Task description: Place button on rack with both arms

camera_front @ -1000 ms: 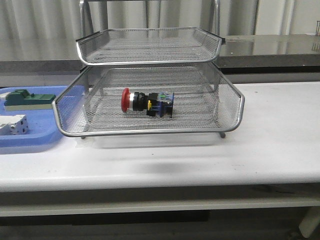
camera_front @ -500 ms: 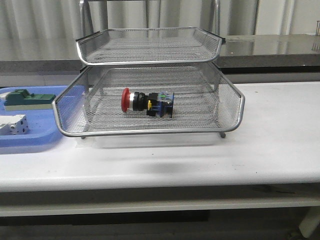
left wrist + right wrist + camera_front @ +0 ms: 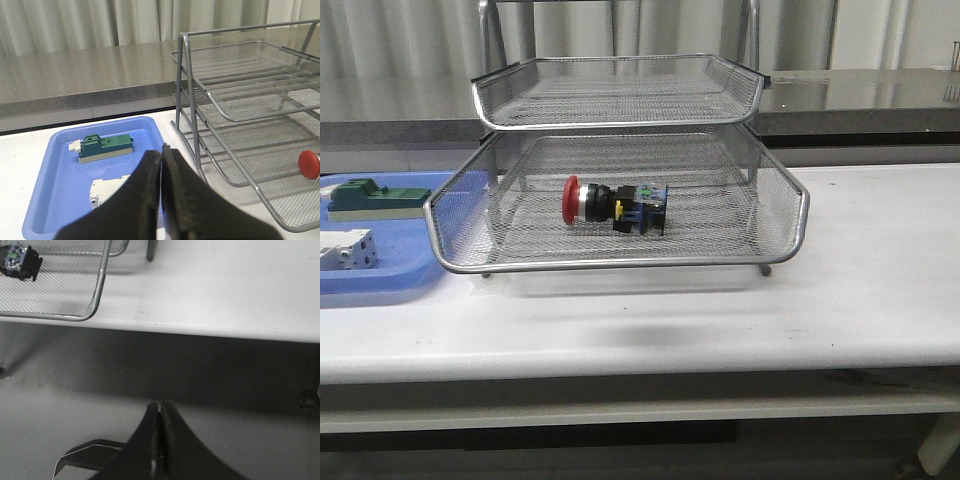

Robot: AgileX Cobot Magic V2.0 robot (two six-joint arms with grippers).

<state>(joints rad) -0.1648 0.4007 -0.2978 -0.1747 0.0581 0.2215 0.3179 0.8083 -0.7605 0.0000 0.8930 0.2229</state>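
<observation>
We see the button [image 3: 615,207] lying in the rack's [image 3: 620,262] lower tray at centre frame; the blue tray [image 3: 380,285] at left holds a green block [image 3: 378,198] and white block [image 3: 345,249]. Both arms' jaws are pressed together, empty.

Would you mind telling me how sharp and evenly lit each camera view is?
Front view: even light, the button sharp in the rack, a faint shadow on the table. Left wrist view: the left gripper soft and dark with jaws closed, the blue tray clear. Right wrist view: dim below the table edge, the right gripper blurred.
</observation>
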